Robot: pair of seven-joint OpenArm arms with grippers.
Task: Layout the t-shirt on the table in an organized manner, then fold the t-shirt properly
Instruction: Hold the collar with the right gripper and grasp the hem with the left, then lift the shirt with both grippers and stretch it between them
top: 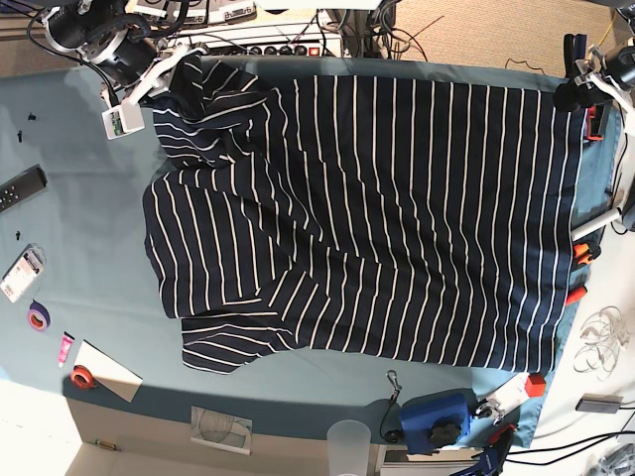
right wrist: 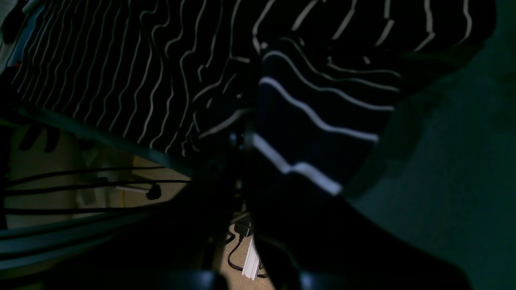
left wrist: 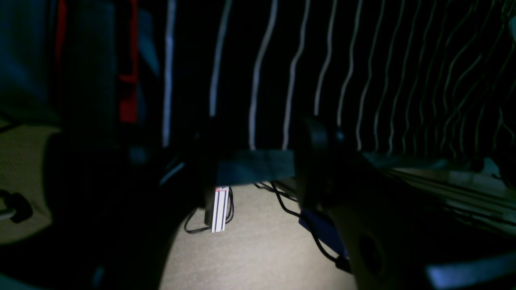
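The shirt lies spread flat across the table, covering most of it, hem toward the table's right edge in the base view, collar end toward the left. One sleeve lies flat near the table's front edge; the other sleeve is bunched and lifted at the far left corner of the shirt.

R gripper is at that bunched sleeve, fingers pressed together and pinching the shirt; R wrist view shows striped fabric draped right over the fingers.

L gripper sits at the shirt's far hem corner, by the table's right edge. L wrist view: fingers spread apart w/ a gap between, nothing in them, shirt stripes just beyond. Floor w/ cables shows below the table edge.
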